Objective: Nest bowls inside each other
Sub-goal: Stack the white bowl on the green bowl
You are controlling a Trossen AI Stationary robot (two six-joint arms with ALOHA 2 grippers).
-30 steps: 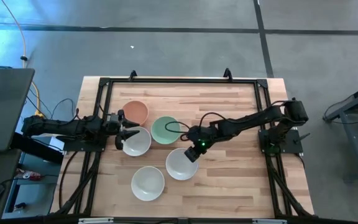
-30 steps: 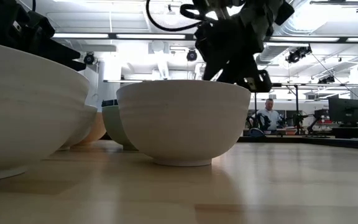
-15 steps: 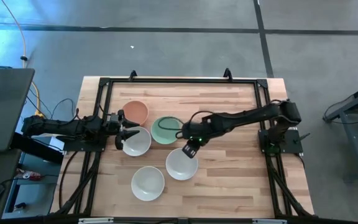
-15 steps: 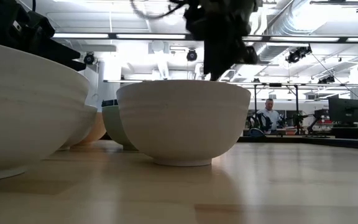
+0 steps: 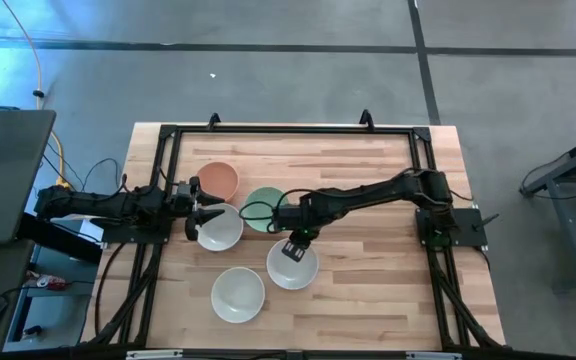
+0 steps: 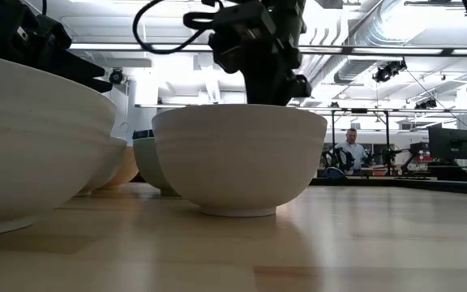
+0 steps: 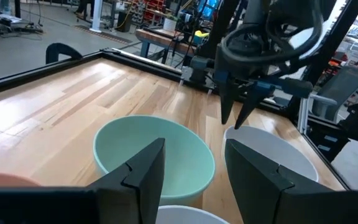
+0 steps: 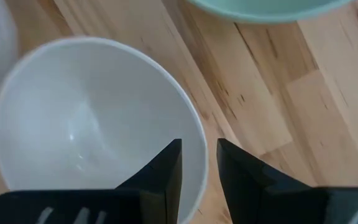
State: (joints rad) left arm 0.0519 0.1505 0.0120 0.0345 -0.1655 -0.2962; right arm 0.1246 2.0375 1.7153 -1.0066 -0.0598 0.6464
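Over on the left, the left gripper (image 5: 200, 212) hovers well above a white bowl (image 5: 218, 228) near the table's left edge, fingers spread apart with nothing between them; that arm looks to be waiting. Just behind it lies the salmon-orange bowl (image 5: 218, 180), and beside that, toward the middle, the mint green bowl (image 5: 261, 209). In front, nearest the table's front edge, stands a second white bowl (image 5: 238, 294), on its own and untouched.

Moving right, the right gripper (image 5: 293, 243) hangs over the far rim of a third white bowl (image 5: 292, 266), just in front of the green one. Its wrist view shows the two fingers (image 8: 166, 171) parted, one inside the white rim and one outside, pointing down, not yet pinched on it. From table height the gripper (image 6: 270, 81) looks to reach right down to the bowl's (image 6: 237, 158) rim.

My read is that the picking step is in hand: no bowls are nested yet. Next it would need to drop a little, squeeze the rim, lift cleanly and carry the bowl over another, keeping clear of the green bowl close by.
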